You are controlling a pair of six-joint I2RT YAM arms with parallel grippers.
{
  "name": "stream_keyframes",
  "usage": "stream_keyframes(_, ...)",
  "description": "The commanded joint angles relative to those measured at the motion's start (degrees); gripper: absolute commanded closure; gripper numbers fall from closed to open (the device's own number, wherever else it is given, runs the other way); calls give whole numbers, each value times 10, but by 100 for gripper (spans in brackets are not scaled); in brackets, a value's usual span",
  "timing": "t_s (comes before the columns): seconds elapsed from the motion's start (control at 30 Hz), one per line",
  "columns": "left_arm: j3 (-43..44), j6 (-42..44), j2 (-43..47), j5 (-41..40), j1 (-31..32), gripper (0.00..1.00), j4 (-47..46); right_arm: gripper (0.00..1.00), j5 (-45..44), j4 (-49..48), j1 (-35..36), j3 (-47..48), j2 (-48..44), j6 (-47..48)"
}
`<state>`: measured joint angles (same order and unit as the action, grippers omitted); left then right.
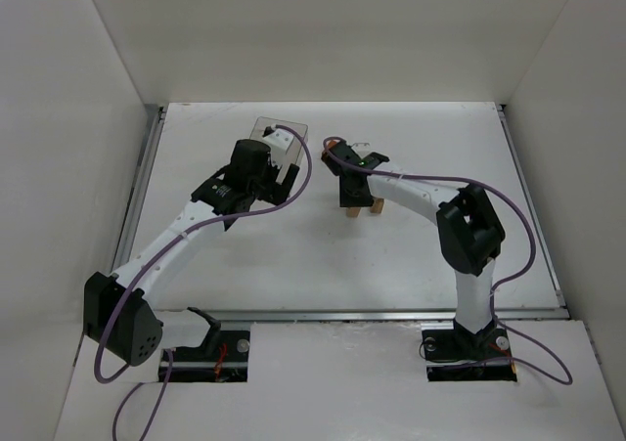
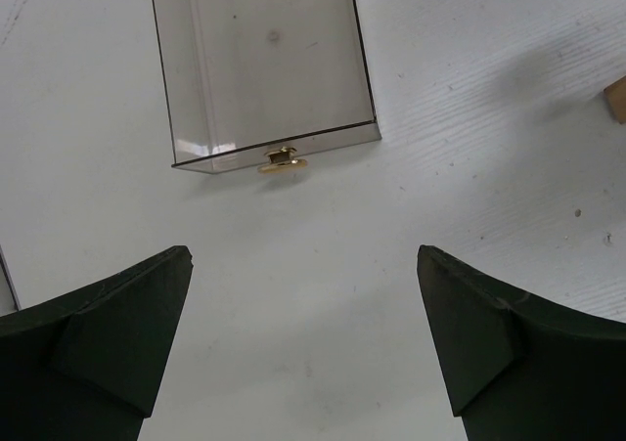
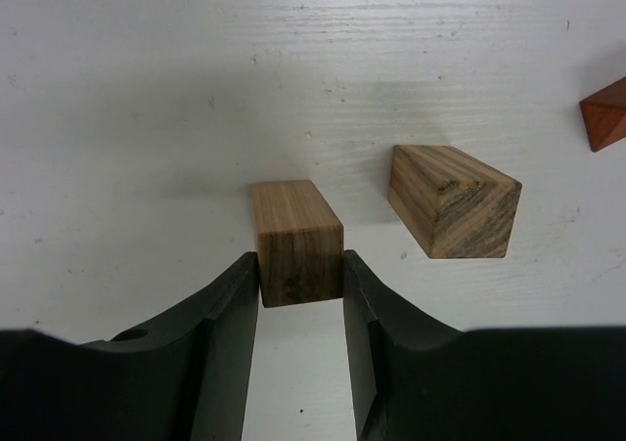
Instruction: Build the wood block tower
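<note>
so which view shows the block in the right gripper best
Right wrist: the held block sits central and sharp, pinched in the right gripper. Top external shows only small tan bits beneath that gripper. Left wrist shows one tan corner at its edge, unidentifiable.

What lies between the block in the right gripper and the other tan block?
Only bare table separates the held block from the other block, as the right wrist view shows.

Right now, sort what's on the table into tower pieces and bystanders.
For the tower: tan block gripped by the right hand; second tan block beside it; reddish piece.
Lying about: clear plastic box with gold clasp, ahead of the open left hand.
</note>
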<state>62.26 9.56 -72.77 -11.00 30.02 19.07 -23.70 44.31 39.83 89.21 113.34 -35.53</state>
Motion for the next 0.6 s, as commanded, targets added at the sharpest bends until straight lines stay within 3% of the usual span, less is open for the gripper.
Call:
stream_keyframes(0.0, -6, -4, 13, -3, 1, 0, -16, 58, -14, 6, 4, 24, 5, -2)
stream_keyframes(0.13, -6, 1, 13, -3, 1, 0, -16, 41, -14, 11, 15, 36, 0, 4)
stream_keyframes(0.23, -6, 8, 13, -3, 1, 0, -16, 33, -9, 11, 15, 42, -26, 4)
stream_keyframes(0.57, 6, 8, 13, -3, 1, 0, -11, 31, -13, 41, -11, 52, -103, 4)
